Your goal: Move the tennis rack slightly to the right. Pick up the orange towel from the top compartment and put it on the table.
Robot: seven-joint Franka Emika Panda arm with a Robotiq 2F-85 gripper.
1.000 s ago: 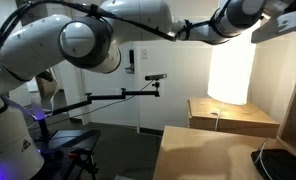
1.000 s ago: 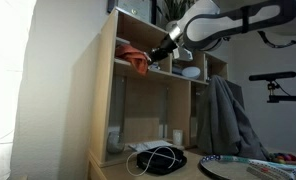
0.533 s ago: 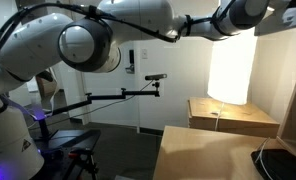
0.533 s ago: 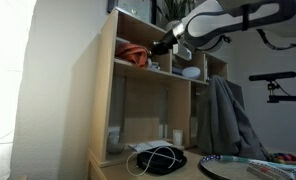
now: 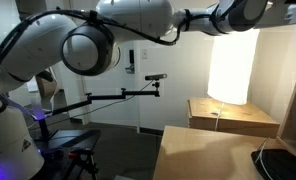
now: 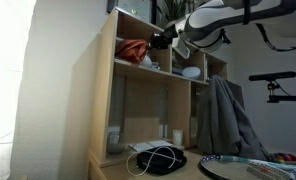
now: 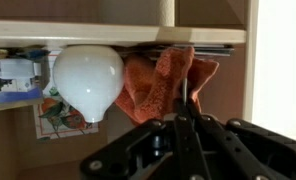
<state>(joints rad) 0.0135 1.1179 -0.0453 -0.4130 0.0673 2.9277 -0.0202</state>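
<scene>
The orange towel [image 6: 132, 50] lies bunched in the top compartment of a tall pale wooden shelf [image 6: 106, 90]. My gripper [image 6: 160, 41] reaches in from the right and is shut on the towel's near edge. In the wrist view the black fingers press together at the gripper [image 7: 181, 108], right on the rust-orange folds of the towel [image 7: 158, 82]. The tennis rack [image 6: 238, 166] lies flat at the bottom right on the table [image 6: 193, 171]. The table [image 5: 203, 150] also shows in an exterior view, where the gripper and the towel are out of view.
A white rounded object [image 7: 86, 78] sits beside the towel in the compartment. A grey cloth [image 6: 223, 118] hangs down the shelf's right side. A white cable lies on the table. A pale wooden box [image 5: 233, 115] stands behind the table, and a black pad [image 5: 288, 165] lies on the table.
The gripper has risen a little with the towel. The towel hung over the shelf edge before and now sits higher, bunched at shelf level.
</scene>
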